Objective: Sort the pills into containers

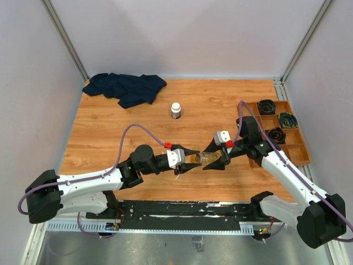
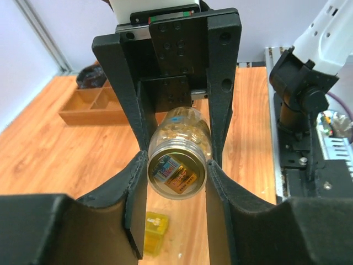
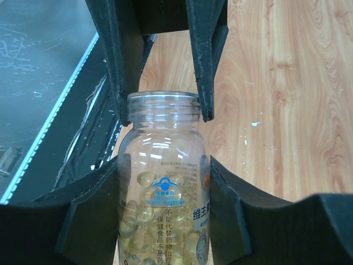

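Note:
A clear vial (image 1: 208,158), amber-looking from the yellow capsules inside, hangs level above the table between both grippers, uncapped. My right gripper (image 1: 219,161) is shut on its body (image 3: 162,199). My left gripper (image 1: 193,159) is shut on its open mouth (image 2: 176,172), its fingertips (image 3: 205,105) touching the threaded neck on both sides. The right gripper's fingers (image 2: 220,99) show behind the vial in the left wrist view. The small translucent yellow case (image 2: 154,232) lies on the wood just below the vial's mouth.
A white-capped bottle (image 1: 176,110) stands at mid-back. A dark blue cloth (image 1: 126,88) lies at the back left. A wooden compartment tray (image 1: 287,144) with black coiled items sits at the right edge. The black base rail (image 1: 182,210) runs along the near edge.

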Tool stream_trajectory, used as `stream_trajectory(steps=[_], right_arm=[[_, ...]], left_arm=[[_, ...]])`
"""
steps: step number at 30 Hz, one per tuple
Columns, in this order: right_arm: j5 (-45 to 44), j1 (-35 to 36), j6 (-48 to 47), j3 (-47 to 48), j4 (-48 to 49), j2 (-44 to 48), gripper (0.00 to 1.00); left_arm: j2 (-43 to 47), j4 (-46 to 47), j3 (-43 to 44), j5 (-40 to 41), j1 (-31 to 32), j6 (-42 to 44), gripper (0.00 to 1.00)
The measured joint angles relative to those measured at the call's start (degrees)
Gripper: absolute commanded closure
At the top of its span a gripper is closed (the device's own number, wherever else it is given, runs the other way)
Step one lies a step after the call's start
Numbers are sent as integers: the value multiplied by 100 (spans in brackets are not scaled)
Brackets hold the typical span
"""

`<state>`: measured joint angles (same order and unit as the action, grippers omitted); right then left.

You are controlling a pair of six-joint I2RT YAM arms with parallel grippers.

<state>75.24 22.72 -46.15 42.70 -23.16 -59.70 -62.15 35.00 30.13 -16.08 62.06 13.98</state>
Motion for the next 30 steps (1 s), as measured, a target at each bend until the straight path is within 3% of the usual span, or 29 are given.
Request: stream_trajectory(steps=[11, 16, 18, 19, 23, 30], right_arm=[[-205, 2, 114, 118, -57, -114, 100], [-308, 0, 105, 149, -2, -114, 100], [-352, 0, 101, 151, 13, -114, 99], [-374, 0, 96, 151, 13, -118, 99], [-437, -24, 85, 151, 15, -151, 100], [-459, -24, 70, 151, 15, -153, 99]], left_arm=[[22, 210, -192, 1290, 22, -3681, 100], [13, -149, -79, 1943, 118, -5095, 98], [-15, -317, 9, 2109, 149, -5440, 89], [-39, -409, 59, 2186, 153, -5622, 75], [-83, -584, 133, 2361, 164, -6015, 40], [33, -645, 138, 2527, 184, -6186, 10]])
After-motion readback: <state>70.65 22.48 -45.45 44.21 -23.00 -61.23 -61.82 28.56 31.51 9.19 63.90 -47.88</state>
